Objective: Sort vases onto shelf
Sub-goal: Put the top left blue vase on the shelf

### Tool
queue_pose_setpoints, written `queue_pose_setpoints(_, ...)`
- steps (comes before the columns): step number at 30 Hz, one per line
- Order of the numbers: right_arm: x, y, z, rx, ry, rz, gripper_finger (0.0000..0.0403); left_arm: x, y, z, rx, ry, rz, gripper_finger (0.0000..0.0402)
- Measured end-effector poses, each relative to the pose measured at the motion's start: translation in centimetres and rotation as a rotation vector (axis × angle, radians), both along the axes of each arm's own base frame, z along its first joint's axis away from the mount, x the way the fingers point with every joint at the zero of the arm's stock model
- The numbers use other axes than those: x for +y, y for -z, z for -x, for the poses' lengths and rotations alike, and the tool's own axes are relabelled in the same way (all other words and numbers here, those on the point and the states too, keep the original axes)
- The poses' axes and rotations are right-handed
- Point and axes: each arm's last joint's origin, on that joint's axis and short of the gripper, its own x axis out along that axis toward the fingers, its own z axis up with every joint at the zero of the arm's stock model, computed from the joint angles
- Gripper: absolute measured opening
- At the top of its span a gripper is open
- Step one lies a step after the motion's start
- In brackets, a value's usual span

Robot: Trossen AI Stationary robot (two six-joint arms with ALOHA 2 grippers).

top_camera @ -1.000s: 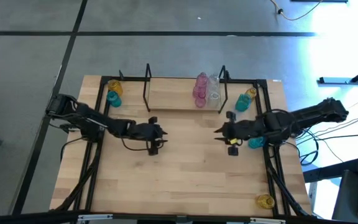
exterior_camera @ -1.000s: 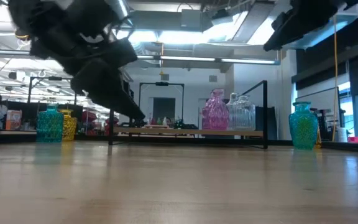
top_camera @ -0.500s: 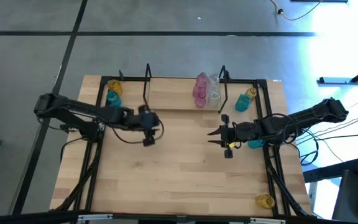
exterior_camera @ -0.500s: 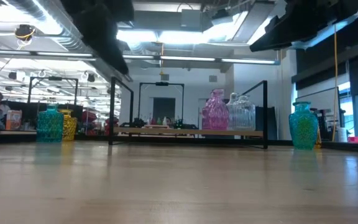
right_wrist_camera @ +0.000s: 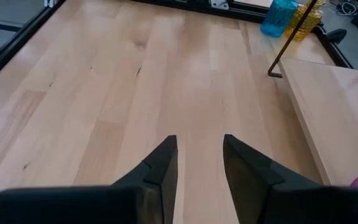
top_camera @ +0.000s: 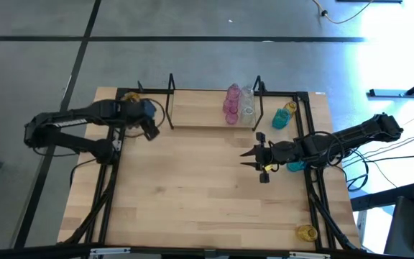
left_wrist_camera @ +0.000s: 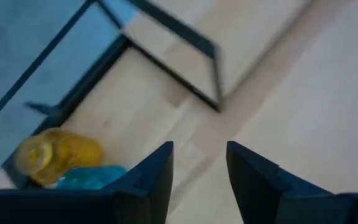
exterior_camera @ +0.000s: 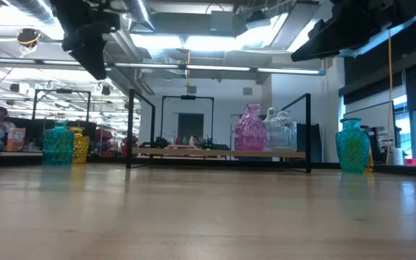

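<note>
The shelf (top_camera: 207, 111) lies at the table's far edge, a black wire frame at each short end. Pink vases (top_camera: 231, 101) and a clear vase (top_camera: 246, 102) stand on its right end, seen also in the low view as pink (exterior_camera: 250, 130) and clear (exterior_camera: 280, 131). A yellow vase (left_wrist_camera: 58, 152) and a teal vase (left_wrist_camera: 92, 177) stand on the table at the far left corner. My left gripper (top_camera: 151, 129) hovers open, high beside them. My right gripper (top_camera: 254, 160) is open above the table's right half.
A teal vase (top_camera: 279, 120) and a yellow vase (top_camera: 288, 109) stand right of the shelf. Another teal vase (top_camera: 295, 166) sits by my right arm, and a yellow one (top_camera: 306, 232) at the near right corner. The tabletop's black frame rails (top_camera: 113, 180) run along both sides.
My left gripper has swung from the table's middle toward the far left corner and risen, staying open. It now hangs near the teal and yellow vases there. No vase has moved.
</note>
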Motion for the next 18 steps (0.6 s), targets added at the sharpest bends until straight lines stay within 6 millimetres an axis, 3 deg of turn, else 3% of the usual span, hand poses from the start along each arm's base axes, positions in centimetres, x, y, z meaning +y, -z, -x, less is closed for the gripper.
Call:
queue_pose_setpoints(11, 0.0, 0.1, 0.0, 0.008, 0.025, -0.045, 0.0115, 5.6, 0.0, 3.1, 0.161, -0.210, 0.120, 0.0140)
queue_pose_setpoints(18, 0.0, 0.1, 0.0, 0.009, 0.025, -0.044, 0.0115, 7.9, 1.4, 3.3, 0.258, -0.275, 0.178, 0.0140)
